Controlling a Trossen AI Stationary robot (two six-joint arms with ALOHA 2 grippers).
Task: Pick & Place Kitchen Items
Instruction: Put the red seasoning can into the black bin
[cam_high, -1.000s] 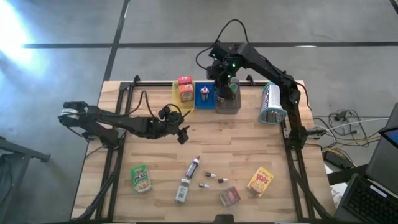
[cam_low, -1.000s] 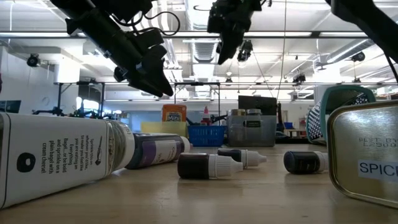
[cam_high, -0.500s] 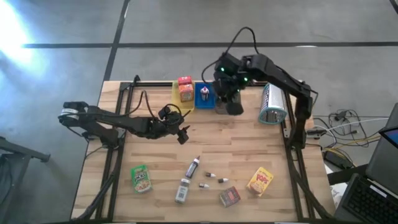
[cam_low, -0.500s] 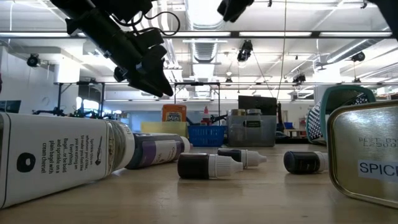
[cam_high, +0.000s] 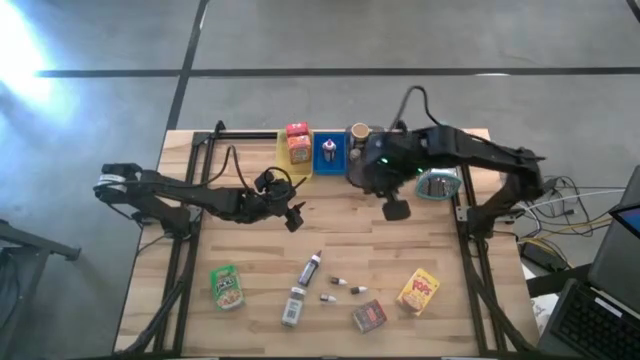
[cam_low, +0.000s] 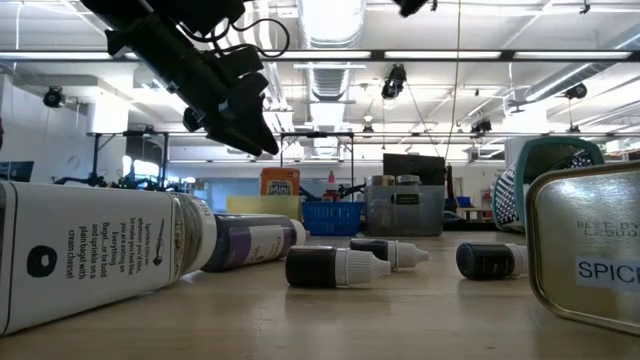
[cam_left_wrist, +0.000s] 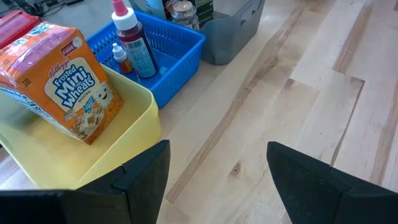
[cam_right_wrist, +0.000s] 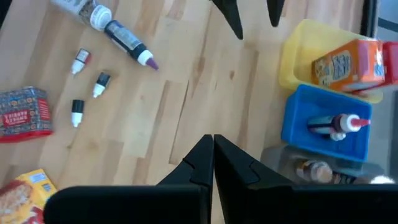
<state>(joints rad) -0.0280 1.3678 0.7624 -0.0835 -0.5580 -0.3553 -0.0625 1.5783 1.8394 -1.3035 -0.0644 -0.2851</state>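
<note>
Three vials (cam_high: 340, 288) (loose), beyond right tool (cam_high: 397, 211)

table (cam_high: 250, 250): wood | trays (cam_high: 295, 165) (back edge) | groceries (cam_high: 300, 290) scattered near front

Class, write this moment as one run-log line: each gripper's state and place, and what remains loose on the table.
left gripper: open, mid-table, empty | right gripper: shut, empty, near grey tray | loose: bottles, vials, snack boxes
</note>
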